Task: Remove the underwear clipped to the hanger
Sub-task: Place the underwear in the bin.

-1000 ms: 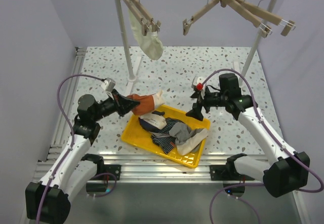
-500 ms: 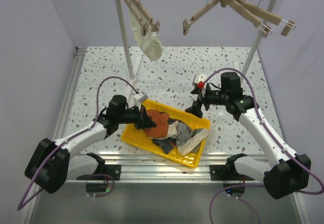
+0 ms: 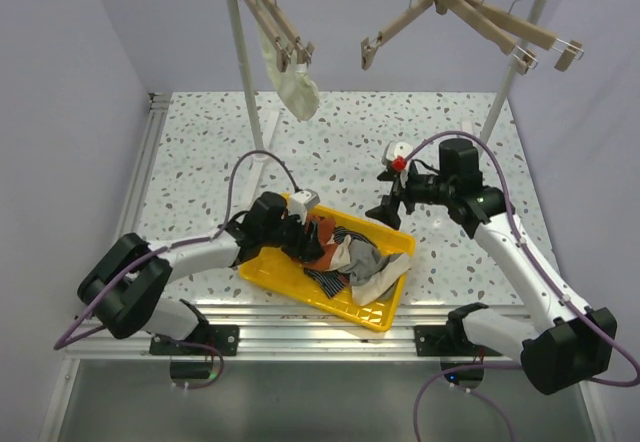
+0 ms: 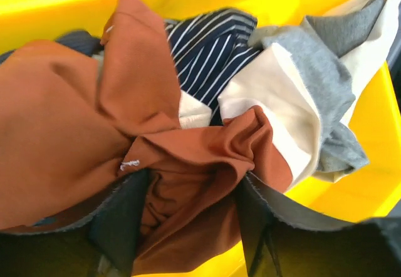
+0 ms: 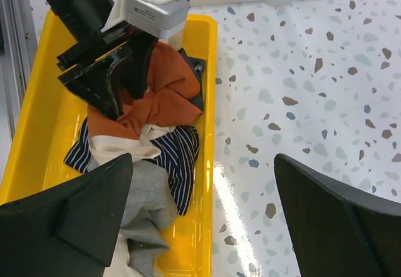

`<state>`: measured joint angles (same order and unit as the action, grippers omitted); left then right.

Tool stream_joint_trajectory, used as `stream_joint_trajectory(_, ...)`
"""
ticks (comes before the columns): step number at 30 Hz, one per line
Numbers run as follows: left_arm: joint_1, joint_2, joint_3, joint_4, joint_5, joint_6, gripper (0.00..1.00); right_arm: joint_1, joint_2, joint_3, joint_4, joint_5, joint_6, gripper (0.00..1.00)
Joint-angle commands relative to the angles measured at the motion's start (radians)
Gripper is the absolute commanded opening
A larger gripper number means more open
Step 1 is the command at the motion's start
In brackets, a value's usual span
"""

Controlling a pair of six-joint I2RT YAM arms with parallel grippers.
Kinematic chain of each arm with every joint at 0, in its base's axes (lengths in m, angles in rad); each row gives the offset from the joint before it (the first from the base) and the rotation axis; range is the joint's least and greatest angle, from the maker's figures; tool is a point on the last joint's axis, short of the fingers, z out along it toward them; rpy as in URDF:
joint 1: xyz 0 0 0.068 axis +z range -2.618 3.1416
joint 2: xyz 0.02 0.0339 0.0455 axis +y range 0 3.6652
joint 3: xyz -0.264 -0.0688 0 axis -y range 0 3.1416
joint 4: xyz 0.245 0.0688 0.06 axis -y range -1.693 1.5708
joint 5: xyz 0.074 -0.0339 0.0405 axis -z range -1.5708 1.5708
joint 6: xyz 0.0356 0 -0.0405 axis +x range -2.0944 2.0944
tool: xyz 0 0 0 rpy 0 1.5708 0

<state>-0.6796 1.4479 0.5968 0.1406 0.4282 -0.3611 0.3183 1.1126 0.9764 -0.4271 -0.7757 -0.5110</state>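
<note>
Crumpled orange-red briefs (image 4: 94,139) lie between the parted left gripper (image 4: 188,227); right gripper (image 5: 200,214) wide open at three o'clock.

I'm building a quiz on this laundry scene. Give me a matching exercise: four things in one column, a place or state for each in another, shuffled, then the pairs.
Things:
1. orange-red underwear
2. pale cream-green underwear
3. right gripper
4. yellow tray

Places or states:
A. clipped to a hanger on the rail
B. wide open, holding nothing
C. on the speckled table, holding a pile of briefs
D. between the left gripper's fingers, over the pile

Pairs: 1-D, 2-A, 3-B, 4-C
</note>
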Motion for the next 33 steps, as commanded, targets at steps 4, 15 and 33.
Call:
stream_joint_trajectory(4, -0.006, -0.250, -0.058, -0.007, -0.212, 0.097, 0.78, -0.005, -0.050, 0.119, 0.141, -0.020, 0.145, 0.99)
stream_joint_trajectory(15, -0.006, -0.573, -0.080, -0.139, -0.333, 0.102, 1.00, 0.036, 0.163, 0.418, 0.303, -0.077, 0.546, 0.99)
stream_joint_trajectory(33, -0.005, -0.952, -0.046, -0.311, -0.724, 0.027, 1.00, 0.257, 0.358, 0.787, 0.390, 0.300, 0.463, 0.98)
